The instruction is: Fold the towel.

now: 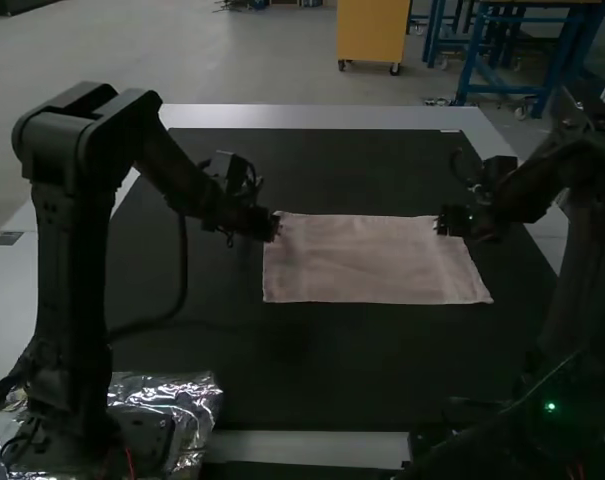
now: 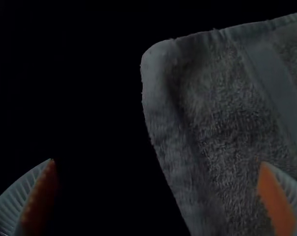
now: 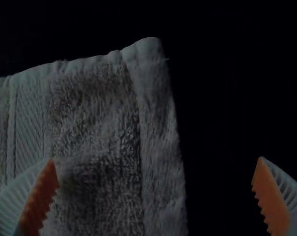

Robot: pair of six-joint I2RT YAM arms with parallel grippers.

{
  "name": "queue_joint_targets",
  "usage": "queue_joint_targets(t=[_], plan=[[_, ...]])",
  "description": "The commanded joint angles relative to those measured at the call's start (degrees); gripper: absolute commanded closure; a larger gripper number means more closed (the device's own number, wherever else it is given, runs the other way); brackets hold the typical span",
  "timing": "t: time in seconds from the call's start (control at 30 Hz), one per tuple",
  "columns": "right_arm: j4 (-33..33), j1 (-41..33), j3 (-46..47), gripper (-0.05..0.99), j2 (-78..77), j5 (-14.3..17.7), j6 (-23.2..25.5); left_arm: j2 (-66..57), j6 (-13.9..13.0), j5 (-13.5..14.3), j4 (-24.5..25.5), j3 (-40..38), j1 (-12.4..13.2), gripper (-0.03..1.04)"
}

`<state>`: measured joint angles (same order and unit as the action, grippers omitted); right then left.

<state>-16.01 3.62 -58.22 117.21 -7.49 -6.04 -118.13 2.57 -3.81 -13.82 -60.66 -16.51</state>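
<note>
Left arm [image 1: 67, 230] noted nearest the camera, its base set by silvery foil [image 1: 197, 400]. High view: towel [image 1: 372, 265] laid out flat on the dark tabletop [image 1: 302, 370], long axis run from left arm to right arm [image 1: 572, 185]; number of layers cannot be told. Left gripper [image 1: 272, 226] placed at the far left corner, right gripper [image 1: 446, 222] at the far right, so each corner is best served by its own arm.

Left wrist view: fingers [image 2: 278, 201] held apart, nothing clamped; towel's side hem seen between them, corner beyond.

Right wrist view: fingers [image 3: 271, 196] likewise parted, hem between, nothing gripped. Judged: both far corners to be pinched, then far edge brought toward near edge, across the long axis
</note>
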Motion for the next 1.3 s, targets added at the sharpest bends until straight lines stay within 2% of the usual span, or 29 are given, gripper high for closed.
queue_joint_targets(t=[0.0, 0.27, 0.3, 0.33, 0.37, 0.4, 0.43, 0.47, 0.53, 0.63, 0.9, 1.1, 1.27], plan=[[-0.2, -1.4, -1.4, 0.03, 0.8, -0.2, -0.5, -1.6, -0.8, 0.6, -0.3, -1.8, 0.5, 0.07], [-0.4, -1.8, -1.5, 0.03, 2.1, -0.6, -0.8, -3.5, -2.0, 0.6, -0.2, -1.7, 0.1, 0.09], [-0.3, -1.9, -1.5, 0.10, 2.3, -1.1, -1.0, -3.8, -2.6, 0.6, -0.2, -1.7, 0.1, 0.14], [-0.3, -1.9, -1.4, 0.26, 2.5, -1.9, -1.4, -4.0, -2.7, 0.6, -0.2, -1.7, 0.1, 0.24], [-0.3, -1.9, -1.1, 0.59, 2.5, -3.2, -1.9, -4.3, -2.8, 0.6, -0.3, -1.6, 0.2, 0.40], [-0.8, -1.9, -0.7, 0.93, 2.5, -5.1, -3.5, -4.5, -2.8, 0.5, -0.5, -1.5, 0.1, 0.64], [-1.3, -1.9, -0.4, 0.95, 2.5, -5.3, -4.2, -4.6, -2.8, 0.3, -1.0, -1.3, 0.1, 0.86], [-1.3, -1.9, -0.3, 0.96, 2.4, -5.4, -3.8, -4.6, -2.7, 0.2, -1.6, -1.1, 0.1, 1.00], [-1.4, -1.9, -0.1, 0.96, 2.4, -5.5, -3.4, -4.4, -2.8, -1.5, -2.4, -0.6, 0.3, 0.99], [-1.4, -1.6, -0.1, 0.96, 2.0, -5.4, -3.3, -3.9, -2.8, -2.2, -2.7, -0.7, 0.3, 0.99], [-1.4, -1.4, -0.2, 0.96, -4.2, -5.5, -2.2, 0.4, -2.7, -2.6, -2.4, -0.7, 0.1, 0.99], [-0.4, 0.0, 0.0, 0.96, -8.0, -5.9, -2.0, 3.3, -2.7, -2.8, 0.5, -0.2, 0.1, 0.99], [1.0, 1.8, 1.9, 0.96, -11.4, -7.4, -1.8, 5.7, -2.7, -3.7, 1.7, 1.3, 0.1, 0.99]])
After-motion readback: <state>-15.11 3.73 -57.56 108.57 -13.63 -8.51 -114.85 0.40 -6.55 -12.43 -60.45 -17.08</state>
